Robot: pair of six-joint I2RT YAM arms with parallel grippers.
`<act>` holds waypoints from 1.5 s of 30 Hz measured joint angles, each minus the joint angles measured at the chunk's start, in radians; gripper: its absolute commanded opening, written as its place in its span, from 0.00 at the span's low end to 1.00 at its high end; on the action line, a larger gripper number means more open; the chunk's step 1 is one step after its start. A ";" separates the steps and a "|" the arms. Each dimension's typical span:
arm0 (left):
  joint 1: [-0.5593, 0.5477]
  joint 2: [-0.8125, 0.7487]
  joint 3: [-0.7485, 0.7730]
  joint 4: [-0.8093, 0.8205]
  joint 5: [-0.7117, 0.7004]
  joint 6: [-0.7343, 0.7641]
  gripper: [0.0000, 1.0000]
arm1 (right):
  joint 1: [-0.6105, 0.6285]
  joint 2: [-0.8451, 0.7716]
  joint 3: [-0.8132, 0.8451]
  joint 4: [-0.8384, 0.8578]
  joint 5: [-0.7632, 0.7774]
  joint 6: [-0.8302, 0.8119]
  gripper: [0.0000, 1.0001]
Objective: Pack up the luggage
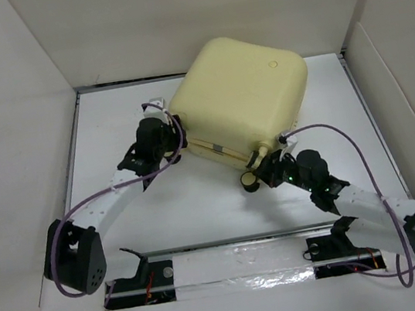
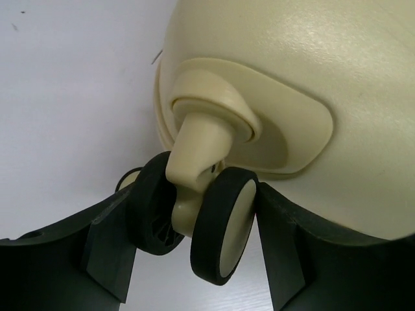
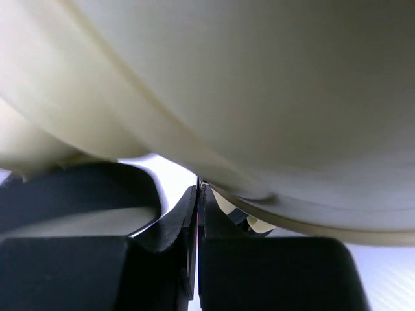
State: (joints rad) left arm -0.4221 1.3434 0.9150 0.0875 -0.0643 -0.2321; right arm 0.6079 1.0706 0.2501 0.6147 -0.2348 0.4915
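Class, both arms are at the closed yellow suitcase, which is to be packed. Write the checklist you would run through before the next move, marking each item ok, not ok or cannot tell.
1. Grip of left claw on caster wheel: ok, a finger touches each side of it.
2. Closure of right claw: ok, its tips meet at the near corner of the luggage.
3. Anything held in right claw: cannot tell.
4. Opening of luggage for packing: not ok, its two halves are shut together.
5. Support of luggage on table: ok, it rests fully on it.
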 measured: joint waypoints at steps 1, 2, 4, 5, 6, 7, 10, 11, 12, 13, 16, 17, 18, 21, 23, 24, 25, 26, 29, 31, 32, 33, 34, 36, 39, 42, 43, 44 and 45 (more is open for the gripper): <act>-0.036 -0.018 -0.030 0.026 -0.033 -0.023 0.00 | -0.017 -0.048 0.014 -0.091 0.014 -0.021 0.00; -0.077 -0.037 -0.064 0.058 -0.063 -0.051 0.00 | -0.037 -0.090 0.027 -0.171 0.031 -0.042 0.00; -0.171 -0.070 -0.126 0.101 -0.137 -0.103 0.00 | -0.102 -0.163 0.037 -0.284 0.056 -0.060 0.00; -0.211 -0.083 -0.153 0.111 -0.141 -0.131 0.00 | -0.134 -0.187 0.038 -0.316 0.075 -0.071 0.00; -0.267 -0.089 -0.180 0.135 -0.104 -0.166 0.00 | -0.154 -0.195 0.047 -0.340 0.092 -0.085 0.00; -0.337 -0.086 -0.196 0.162 -0.064 -0.192 0.00 | -0.163 -0.194 0.058 -0.357 0.114 -0.097 0.00; -0.486 -0.077 -0.217 0.247 0.053 -0.261 0.00 | -0.136 -0.176 0.063 -0.336 0.180 -0.118 0.00; -0.505 -0.077 -0.217 0.279 0.079 -0.280 0.00 | -0.105 -0.168 0.050 -0.301 0.227 -0.115 0.00; -0.512 -0.077 -0.217 0.317 0.100 -0.296 0.00 | -0.064 -0.162 0.033 -0.262 0.273 -0.114 0.00; -0.512 -0.077 -0.214 0.345 0.114 -0.304 0.00 | -0.015 -0.151 0.019 -0.228 0.325 -0.112 0.00; -0.512 -0.073 -0.177 0.375 0.128 -0.307 0.00 | 0.126 -0.102 -0.014 -0.096 0.483 -0.116 0.00; -0.512 -0.074 -0.166 0.382 0.128 -0.305 0.00 | 0.171 -0.094 -0.033 -0.065 0.508 -0.117 0.00; -0.512 -0.078 -0.159 0.389 0.128 -0.303 0.00 | 0.190 -0.100 -0.050 -0.035 0.534 -0.117 0.00; -0.512 -0.090 -0.152 0.393 0.139 -0.298 0.05 | 0.212 -0.172 -0.087 -0.026 0.569 -0.106 0.00; -0.512 -0.080 -0.142 0.385 0.162 -0.290 0.21 | 0.212 -0.233 -0.089 -0.059 0.582 -0.098 0.00; -0.512 -0.071 -0.136 0.385 0.176 -0.287 0.38 | 0.212 -0.255 -0.089 -0.072 0.585 -0.095 0.00; -0.512 -0.057 -0.130 0.385 0.192 -0.281 0.45 | 0.212 -0.271 -0.089 -0.086 0.585 -0.090 0.00; -0.512 -0.041 -0.125 0.386 0.208 -0.281 0.49 | 0.212 -0.280 -0.089 -0.096 0.585 -0.081 0.00; -0.512 0.031 -0.095 0.389 0.266 -0.288 0.58 | 0.217 -0.293 -0.089 -0.110 0.590 -0.049 0.00; -0.512 0.095 -0.061 0.398 0.312 -0.296 0.58 | 0.242 -0.298 -0.096 -0.107 0.615 -0.034 0.00; -0.512 0.120 -0.045 0.402 0.323 -0.298 0.58 | 0.266 -0.301 -0.103 -0.105 0.648 -0.029 0.00; -0.509 0.154 -0.020 0.413 0.338 -0.301 0.58 | 0.282 -0.299 -0.106 -0.105 0.672 -0.027 0.00; -0.504 0.177 0.004 0.415 0.352 -0.303 0.57 | 0.296 -0.289 -0.107 -0.096 0.703 -0.029 0.00; -0.497 0.216 0.051 0.416 0.369 -0.304 0.55 | 0.322 -0.251 -0.108 -0.064 0.760 -0.036 0.00; -0.491 0.282 0.135 0.407 0.392 -0.325 0.52 | 0.365 -0.171 -0.107 0.018 0.847 -0.054 0.00; -0.492 0.348 0.233 0.356 0.430 -0.362 0.51 | 0.406 -0.077 -0.106 0.116 0.946 -0.071 0.00; -0.496 0.370 0.268 0.335 0.443 -0.371 0.51 | 0.415 -0.047 -0.102 0.146 0.980 -0.077 0.00; -0.499 0.396 0.312 0.309 0.455 -0.380 0.51 | 0.419 -0.018 -0.096 0.175 1.012 -0.086 0.00; -0.504 0.423 0.352 0.290 0.467 -0.387 0.51 | 0.421 0.009 -0.088 0.196 1.038 -0.095 0.00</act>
State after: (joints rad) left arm -0.9260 1.7660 1.2675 0.3779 0.4023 -0.6189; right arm 1.0286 1.0794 0.1623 0.8112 0.8032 0.3962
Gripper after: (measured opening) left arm 0.515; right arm 0.022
